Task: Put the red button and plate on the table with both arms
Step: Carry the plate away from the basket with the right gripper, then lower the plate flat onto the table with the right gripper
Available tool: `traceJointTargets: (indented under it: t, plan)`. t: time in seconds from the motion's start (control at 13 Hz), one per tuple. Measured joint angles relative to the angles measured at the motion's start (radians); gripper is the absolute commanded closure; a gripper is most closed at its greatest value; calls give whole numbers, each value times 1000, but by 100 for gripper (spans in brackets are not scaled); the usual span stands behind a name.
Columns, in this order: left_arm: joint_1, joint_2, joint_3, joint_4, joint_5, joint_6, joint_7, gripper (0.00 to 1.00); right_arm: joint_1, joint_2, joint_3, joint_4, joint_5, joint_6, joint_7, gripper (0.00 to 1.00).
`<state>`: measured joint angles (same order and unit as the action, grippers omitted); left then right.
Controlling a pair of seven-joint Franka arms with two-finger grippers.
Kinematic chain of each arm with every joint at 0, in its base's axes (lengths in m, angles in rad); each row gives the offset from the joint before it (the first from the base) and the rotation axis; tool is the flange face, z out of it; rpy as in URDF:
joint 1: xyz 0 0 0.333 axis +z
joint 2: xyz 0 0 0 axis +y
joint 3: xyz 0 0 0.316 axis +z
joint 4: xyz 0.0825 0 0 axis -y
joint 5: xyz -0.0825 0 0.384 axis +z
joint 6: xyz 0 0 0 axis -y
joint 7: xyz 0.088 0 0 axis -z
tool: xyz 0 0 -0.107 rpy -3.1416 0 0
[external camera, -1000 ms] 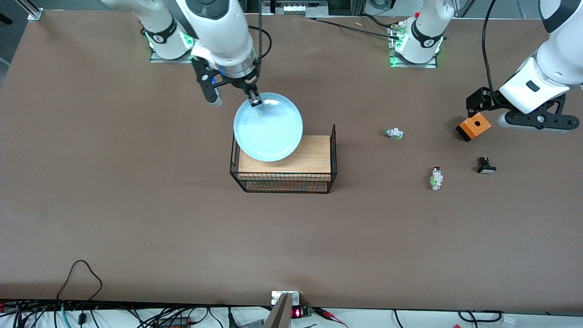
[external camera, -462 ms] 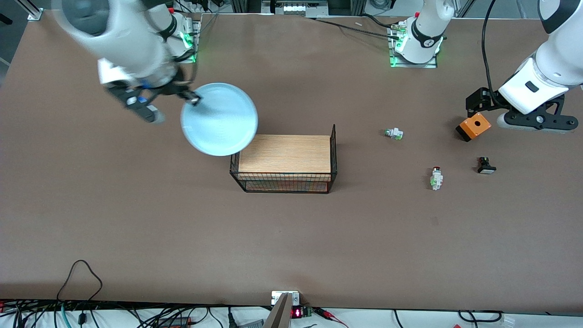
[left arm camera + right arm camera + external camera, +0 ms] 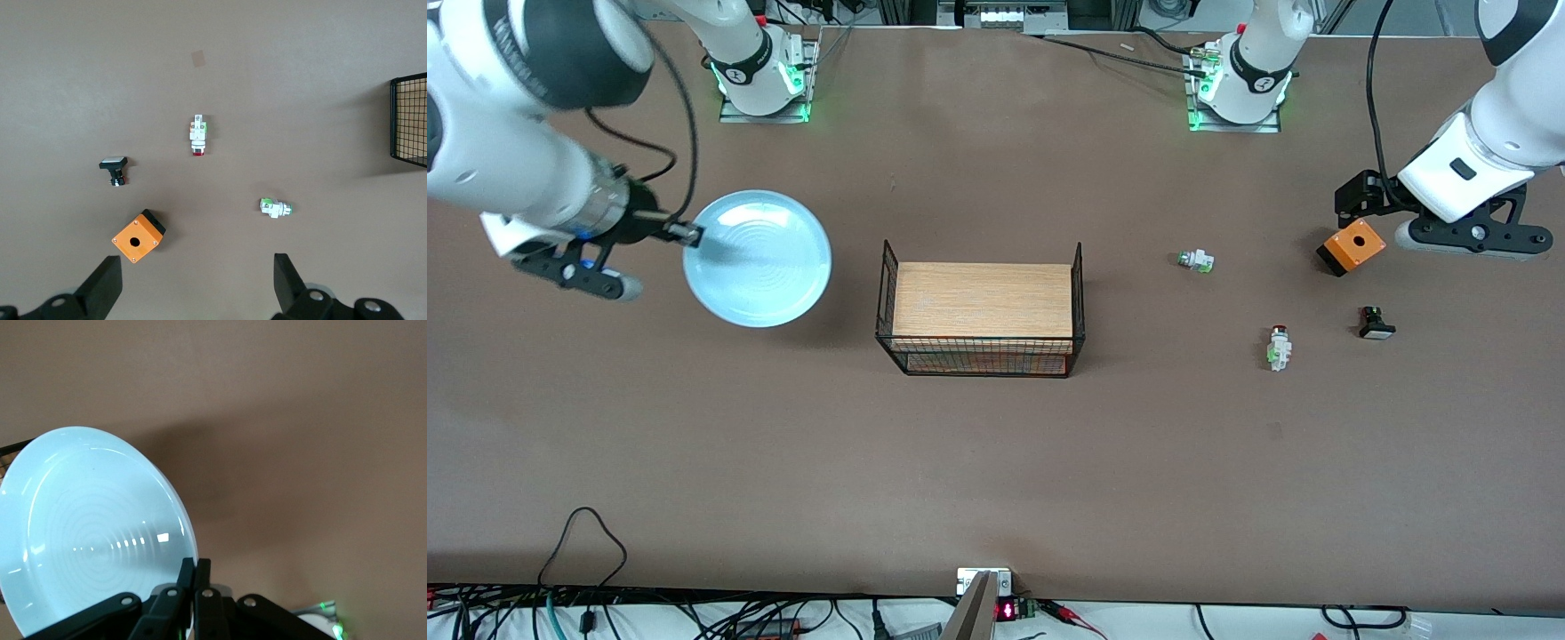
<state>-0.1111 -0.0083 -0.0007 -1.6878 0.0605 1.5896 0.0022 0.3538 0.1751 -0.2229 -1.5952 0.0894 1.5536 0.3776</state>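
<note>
Two jobs going at once here, so I'm splitting them between my arms. My right gripper (image 3: 685,234) is clamping its jaws on the rim of the plate (image 3: 758,258), carrying it in the air over the bare table (image 3: 996,462) toward the right arm's end from the rack (image 3: 983,311). I'm pinching the edge because a shallow plate gives nothing else to grab, and it's hanging a bit tilted from that single grip, so I'm guessing it needs a slow, level set-down or it could clatter.

My left gripper (image 3: 197,283) is waiting with jaws wide apart over the orange box (image 3: 1352,246), way out toward the left arm's end from the rack. I'm holding it high and open, I reckon, so the wrist camera is taking in all the small parts together.

The red button (image 3: 1279,348) is lying on its side on the table, toward the left arm's end from the rack, untouched. The green switch (image 3: 1195,260) is sitting farther from the front camera than the button, and a black switch (image 3: 1376,324) is lying beside the button, nearer the box. They're lookalikes, so I'm going by the cap colour before dropping down.
</note>
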Motion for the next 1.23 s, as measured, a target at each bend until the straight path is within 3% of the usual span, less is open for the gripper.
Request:
traceJointTargets:
  t: [0.38, 0.85, 1.23]
  plan:
    - [-1, 0, 0, 0, 0, -1, 0, 0, -120, -1, 0, -158, -8, 225, -326, 100]
    - [-1, 0, 0, 0, 0, -5, 0, 0, -226, 43, 1, -395, -29, 632, -632, 100]
    - [-1, 0, 0, 0, 0, -6, 0, 0, -246, 128, 9, -423, -28, 776, -669, 100]
